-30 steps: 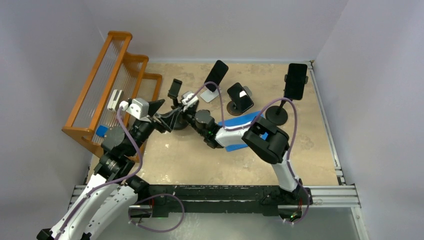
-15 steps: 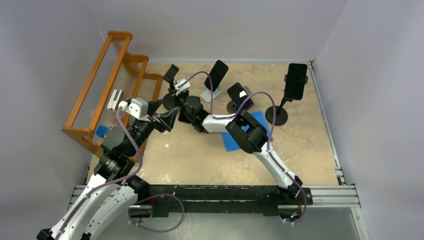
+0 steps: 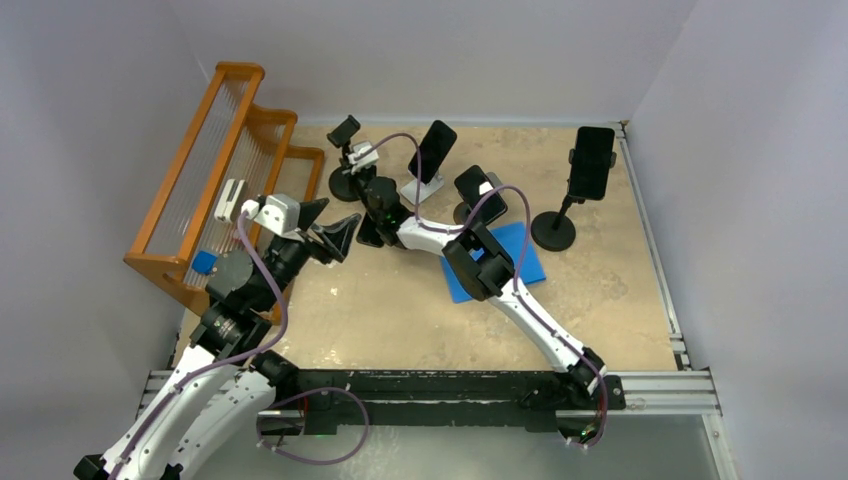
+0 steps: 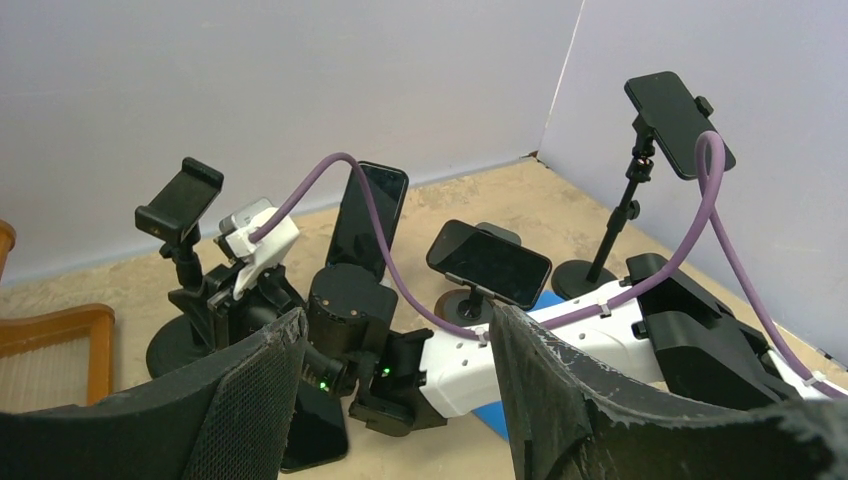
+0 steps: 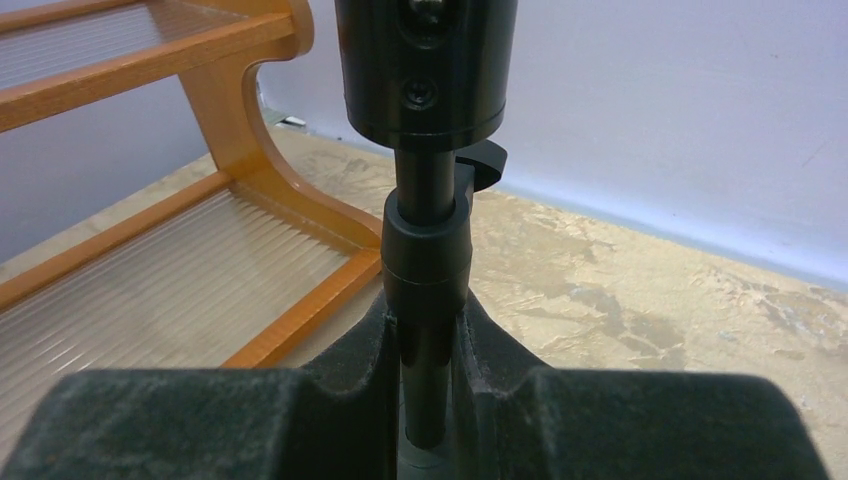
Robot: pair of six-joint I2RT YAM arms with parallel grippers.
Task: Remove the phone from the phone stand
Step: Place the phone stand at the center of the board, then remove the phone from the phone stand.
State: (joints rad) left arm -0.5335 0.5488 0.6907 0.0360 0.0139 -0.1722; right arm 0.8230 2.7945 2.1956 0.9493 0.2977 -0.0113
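Wooden rack at table's left. Along the back, left to right: leftmost stand with right gripper round its pole, second stand, third stand, tall stand. Phone flat before leftmost stand; mat before third.

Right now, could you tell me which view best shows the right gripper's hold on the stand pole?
The right wrist view: the right gripper clamps the stand pole up close. The top external view shows both small, with the contact hidden from above. The left wrist view shows the grip from farther off.
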